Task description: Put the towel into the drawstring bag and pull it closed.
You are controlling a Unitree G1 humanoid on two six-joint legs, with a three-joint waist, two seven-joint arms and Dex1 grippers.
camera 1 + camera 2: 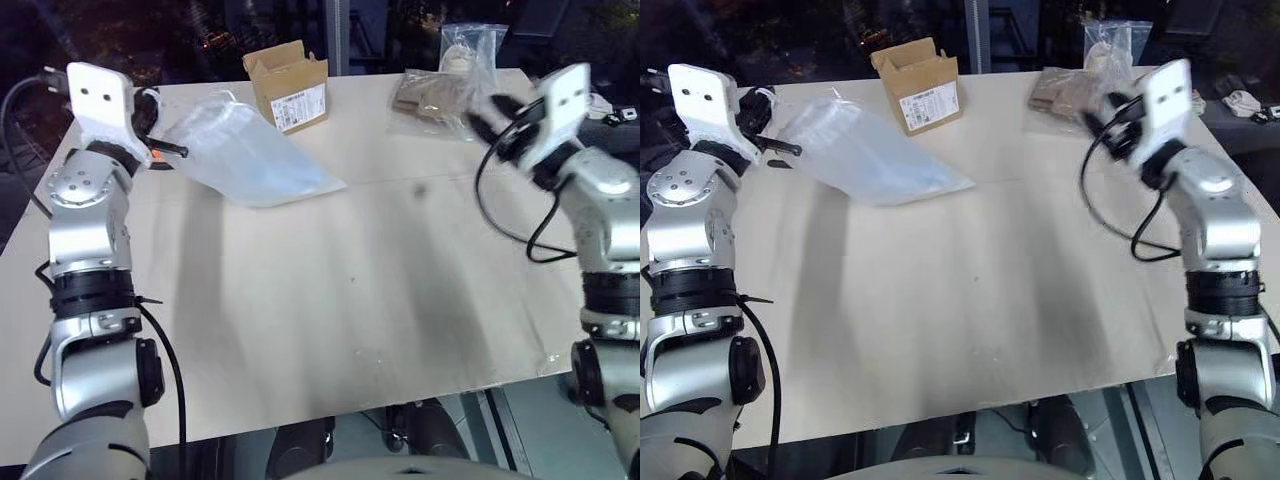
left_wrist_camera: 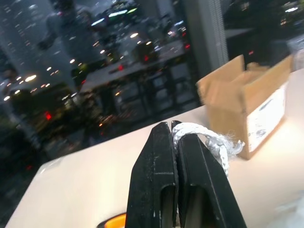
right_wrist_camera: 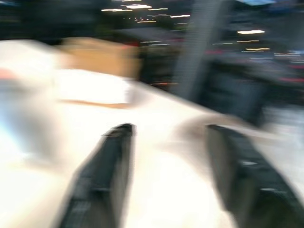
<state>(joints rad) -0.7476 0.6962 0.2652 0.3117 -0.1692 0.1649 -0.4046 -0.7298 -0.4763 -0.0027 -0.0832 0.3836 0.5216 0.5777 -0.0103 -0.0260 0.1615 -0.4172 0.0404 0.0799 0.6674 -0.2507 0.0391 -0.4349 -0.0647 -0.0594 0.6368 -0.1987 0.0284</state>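
Note:
The drawstring bag point(image 1: 250, 155) lies on the table at the back left, a translucent white pouch that bulges and has a pale bluish tint. The towel is hidden; I cannot make it out as a separate thing. My left gripper point(image 2: 171, 128) is raised at the bag's left end and is shut on a white cord point(image 2: 209, 140) of the bag, which loops out beside its fingertips. My right gripper point(image 3: 168, 128) hangs above the table's back right, well apart from the bag. It is open, with nothing between its black fingers point(image 1: 482, 115).
An open cardboard box point(image 1: 288, 85) stands just behind the bag. Clear plastic bags with brown contents point(image 1: 430, 100) lie at the back right, another clear bag point(image 1: 470, 48) behind them. The bare tabletop point(image 1: 350, 300) spreads toward the front edge.

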